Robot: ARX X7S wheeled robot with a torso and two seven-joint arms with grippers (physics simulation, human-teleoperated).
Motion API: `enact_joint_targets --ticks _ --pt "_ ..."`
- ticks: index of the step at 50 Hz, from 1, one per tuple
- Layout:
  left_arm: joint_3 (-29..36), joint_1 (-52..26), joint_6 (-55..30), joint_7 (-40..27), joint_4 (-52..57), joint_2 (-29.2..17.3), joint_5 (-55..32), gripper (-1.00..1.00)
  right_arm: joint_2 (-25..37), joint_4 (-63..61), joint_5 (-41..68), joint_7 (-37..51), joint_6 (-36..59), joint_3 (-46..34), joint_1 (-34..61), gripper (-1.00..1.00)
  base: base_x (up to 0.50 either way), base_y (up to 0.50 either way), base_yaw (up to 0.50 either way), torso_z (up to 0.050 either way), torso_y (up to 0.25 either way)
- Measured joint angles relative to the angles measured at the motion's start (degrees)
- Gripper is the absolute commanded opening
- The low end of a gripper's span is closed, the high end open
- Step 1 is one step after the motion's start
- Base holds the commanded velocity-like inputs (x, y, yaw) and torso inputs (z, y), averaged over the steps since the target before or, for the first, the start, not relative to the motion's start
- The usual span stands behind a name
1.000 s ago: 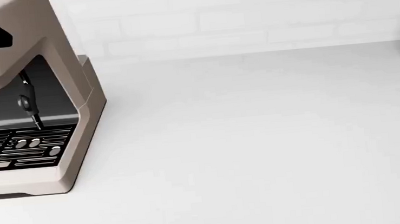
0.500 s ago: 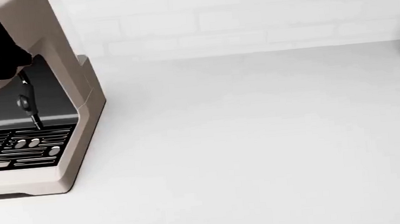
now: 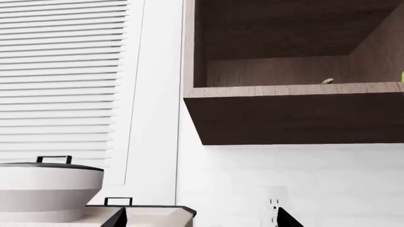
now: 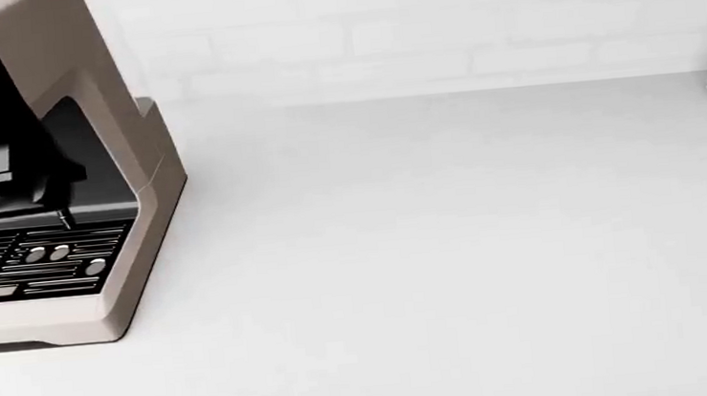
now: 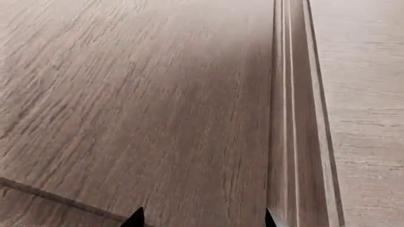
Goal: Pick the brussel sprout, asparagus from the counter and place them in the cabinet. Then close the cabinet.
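Cabinet open, produce already on its shelf

Right gripper (image 5: 200, 221) spread empty against the wooden door (image 5: 139, 94); left gripper (image 3: 198, 220) spread below the cabinet (image 3: 290, 111). A pale sprout (image 3: 327, 81) rests inside, light, slippery; asparagus unclear. The counter (image 4: 460, 246) holds neither
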Motion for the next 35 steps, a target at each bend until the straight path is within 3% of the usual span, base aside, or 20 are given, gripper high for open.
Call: enact_joint_targets --ticks 22,35 --pt "6.4 2.8 7.4 6.2 -7.2 1.6 12.6 1.0 -16.4 25.9 -7.6 -12.8 -6.2 -1.0 -0.5 1.0 0.0 0.0 0.0 0.002 0.0" --pt "2.3 3.1 5.1 2.2 -2.5 -2.6 4.6 1.0 -30.3 54.6 -12.1 -25.8 -14.0 0.3 2.2 1.0 0.0 0.0 0.0 0.001 0.0"
